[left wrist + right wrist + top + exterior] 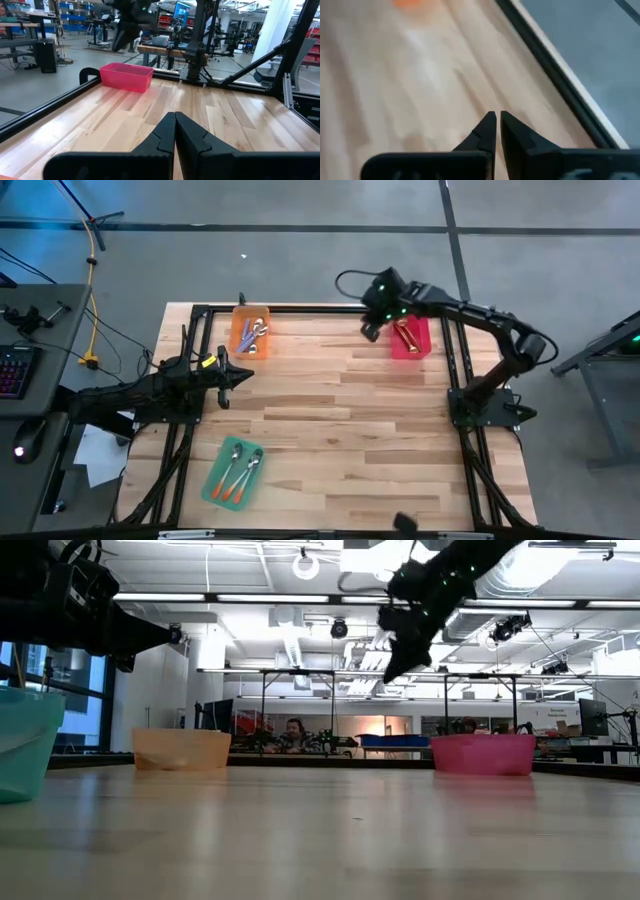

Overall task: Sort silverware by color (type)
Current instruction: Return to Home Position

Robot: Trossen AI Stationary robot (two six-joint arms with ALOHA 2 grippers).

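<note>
The silverware lies sorted in three trays. Gold spoons [405, 335] lie in the pink tray [411, 350] at the far right. Purple-handled spoons [253, 335] lie in the orange tray [248, 315] at the far left. Orange-handled spoons [238, 476] lie in the green tray [212, 482] at the near left. My right gripper [370, 330] hovers just left of the pink tray, above the table, shut and empty [496, 117]. My left gripper [245, 375] rests level at the table's left, shut and empty [175, 117].
A black metal frame [330, 310] runs along the table's far edge and down both sides. The bare wooden table top [350, 430] lies between the three trays. People and workbenches show in the room beyond.
</note>
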